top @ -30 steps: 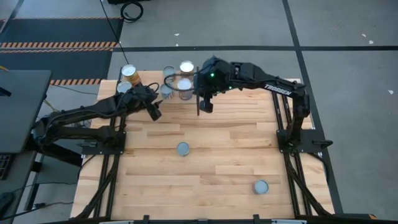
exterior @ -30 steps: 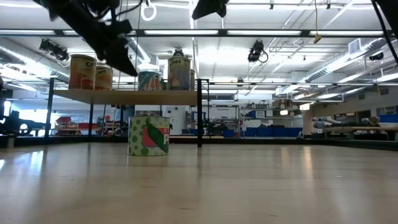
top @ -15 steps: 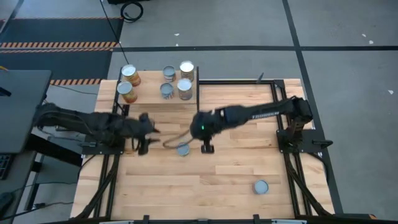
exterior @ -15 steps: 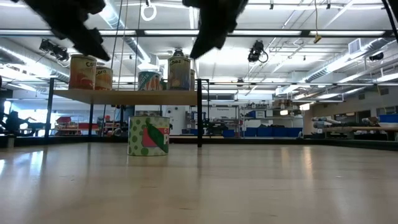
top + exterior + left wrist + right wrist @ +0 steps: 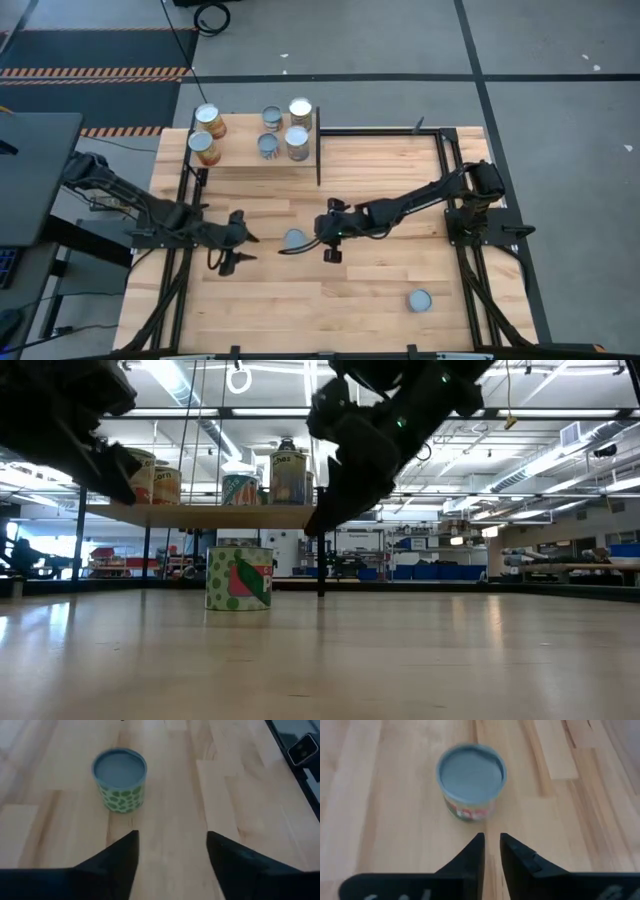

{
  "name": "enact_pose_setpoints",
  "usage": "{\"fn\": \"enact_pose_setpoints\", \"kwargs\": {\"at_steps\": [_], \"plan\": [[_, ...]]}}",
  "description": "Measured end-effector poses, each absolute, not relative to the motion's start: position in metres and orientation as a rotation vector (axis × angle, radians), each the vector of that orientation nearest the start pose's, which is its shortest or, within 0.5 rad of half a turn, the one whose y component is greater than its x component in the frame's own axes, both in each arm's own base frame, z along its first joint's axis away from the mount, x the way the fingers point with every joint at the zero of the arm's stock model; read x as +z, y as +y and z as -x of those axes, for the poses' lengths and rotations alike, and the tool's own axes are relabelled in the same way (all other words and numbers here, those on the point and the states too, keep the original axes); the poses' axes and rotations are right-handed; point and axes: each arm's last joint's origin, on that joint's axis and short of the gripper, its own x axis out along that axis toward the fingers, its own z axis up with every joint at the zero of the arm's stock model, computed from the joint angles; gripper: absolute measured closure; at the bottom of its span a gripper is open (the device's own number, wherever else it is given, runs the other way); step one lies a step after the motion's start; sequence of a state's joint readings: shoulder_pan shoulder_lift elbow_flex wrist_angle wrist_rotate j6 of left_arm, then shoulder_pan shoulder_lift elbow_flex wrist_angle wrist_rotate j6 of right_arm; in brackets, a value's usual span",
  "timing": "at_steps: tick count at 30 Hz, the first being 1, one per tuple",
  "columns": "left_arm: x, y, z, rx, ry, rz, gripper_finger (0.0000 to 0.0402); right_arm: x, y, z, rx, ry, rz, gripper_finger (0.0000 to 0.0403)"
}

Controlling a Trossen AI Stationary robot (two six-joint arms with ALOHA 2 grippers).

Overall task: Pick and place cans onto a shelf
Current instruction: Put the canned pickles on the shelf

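Green-spotted, the can (image 5: pixel 293 239) stands upright on the worktop (image 5: pixel 330 290), well short of the shelf (image 5: pixel 255 160). It sits between both arms: the left gripper (image 5: pixel 232 258), jaws spread wide, faces it, while the right gripper (image 5: pixel 331 253) is nearer, jaws almost closed on nothing.

- Left arm: dark, jointed, reached in from the table's left edge toward the middle, held low over the tabletop.
- Left two-finger gripper (image 5: pixel 236 256): dark fingers (image 5: pixel 112 862) spread wide apart, nothing between them.
- Right arm: dark, jointed, stretched from its base at the right edge across to the table's centre.
- Right two-finger gripper (image 5: pixel 329 250): dark fingers (image 5: pixel 470 855) nearly together, a narrow gap between the tips, nothing held.
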State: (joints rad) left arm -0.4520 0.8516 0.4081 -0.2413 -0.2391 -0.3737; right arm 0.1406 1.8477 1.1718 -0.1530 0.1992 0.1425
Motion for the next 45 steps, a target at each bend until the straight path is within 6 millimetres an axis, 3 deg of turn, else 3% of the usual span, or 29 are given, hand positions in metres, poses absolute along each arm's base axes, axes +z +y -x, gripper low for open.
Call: {"fn": "enact_pose_setpoints", "kwargs": {"at_steps": [6,11,13,20,28,36,45], "plan": [[0.173,-0.065,-0.152,-0.071,0.656,0.160,0.0090,0.167,0.047,-0.383,-0.118,0.763,0.012,0.0318],[0.167,-0.063,-0.159,-0.020,0.689,0.151,0.0071,0.134,0.044,-0.399,-0.105,0.830,0.033,0.0314],[0.166,-0.063,-0.165,-0.001,0.709,0.143,0.0071,0.130,0.042,-0.410,-0.106,0.808,0.035,0.0314],[0.168,-0.064,-0.180,0.026,0.786,0.081,0.0070,0.145,0.048,-0.433,-0.012,0.721,0.064,0.0314],[0.183,-0.049,-0.197,0.070,0.887,0.069,0.0047,0.153,0.049,-0.428,-0.026,0.760,0.070,0.0314],[0.177,-0.022,-0.223,0.033,1.017,0.046,0.0046,0.149,0.048,-0.424,-0.048,0.818,0.035,0.0314],[0.182,-0.027,-0.254,-0.053,1.104,-0.009,0.0046,0.146,0.049,-0.420,-0.055,0.860,0.026,0.0314]]}}
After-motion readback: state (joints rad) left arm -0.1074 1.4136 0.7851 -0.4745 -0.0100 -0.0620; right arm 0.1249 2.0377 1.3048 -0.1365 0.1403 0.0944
